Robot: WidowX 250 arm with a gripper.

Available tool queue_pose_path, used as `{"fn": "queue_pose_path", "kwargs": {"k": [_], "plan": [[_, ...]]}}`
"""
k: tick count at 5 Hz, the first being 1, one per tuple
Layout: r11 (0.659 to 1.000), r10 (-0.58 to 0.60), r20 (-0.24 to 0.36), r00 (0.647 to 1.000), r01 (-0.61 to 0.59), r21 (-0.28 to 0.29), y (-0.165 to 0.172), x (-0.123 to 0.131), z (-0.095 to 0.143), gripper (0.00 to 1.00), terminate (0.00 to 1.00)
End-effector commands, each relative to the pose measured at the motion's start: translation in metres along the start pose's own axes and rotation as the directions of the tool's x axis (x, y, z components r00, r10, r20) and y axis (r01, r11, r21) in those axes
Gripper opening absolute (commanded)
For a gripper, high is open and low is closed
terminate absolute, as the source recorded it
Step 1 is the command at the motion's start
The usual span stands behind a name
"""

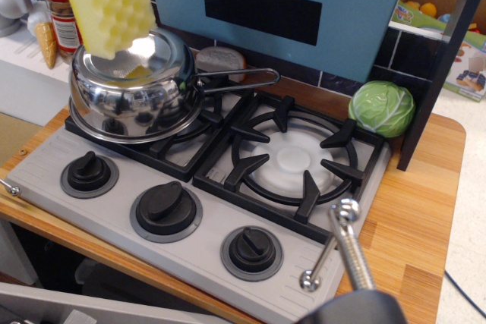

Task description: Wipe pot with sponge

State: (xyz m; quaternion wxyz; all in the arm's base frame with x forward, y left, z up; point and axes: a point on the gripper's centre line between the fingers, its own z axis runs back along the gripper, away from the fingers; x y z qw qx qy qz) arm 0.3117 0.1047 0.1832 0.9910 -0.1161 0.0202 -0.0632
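Observation:
The pot (133, 85) lies upside down on the stove's left burner, flat base up, with its wire-loop handle (235, 80) pointing right. The sponge (106, 1) hangs in the air at the top left, above the pot's far-left side. Its lower edge is just over the pot's base, and I cannot tell whether they touch. The sponge's top is cut off by the frame edge. The gripper is above the frame and out of view.
The toy stove (45, 165) has three knobs along its front and a bare right burner (292, 158). A green cabbage (381, 108) sits at the back right beside a black post (440, 66). A blue bin (357, 20) stands behind. A red-capped jar (61, 13) is at the far left, and a metal clamp (345, 240) is at the front.

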Motion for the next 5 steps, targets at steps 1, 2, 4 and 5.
{"fn": "queue_pose_path", "kwargs": {"k": [1, 2, 4, 5], "plan": [[0.993, 0.108, 0.112, 0.988, -0.113, 0.04, 0.024, 0.006, -0.009, 0.0, 0.0], [0.984, 0.154, 0.122, 0.98, -0.163, 0.065, 0.033, 0.009, -0.023, 0.0, 0.0], [0.982, 0.19, 0.124, 0.974, -0.185, -0.046, -0.01, 0.009, -0.039, 0.0, 0.0], [0.983, 0.183, 0.156, 0.971, -0.18, -0.035, -0.03, 0.008, -0.044, 0.0, 1.0]]}}
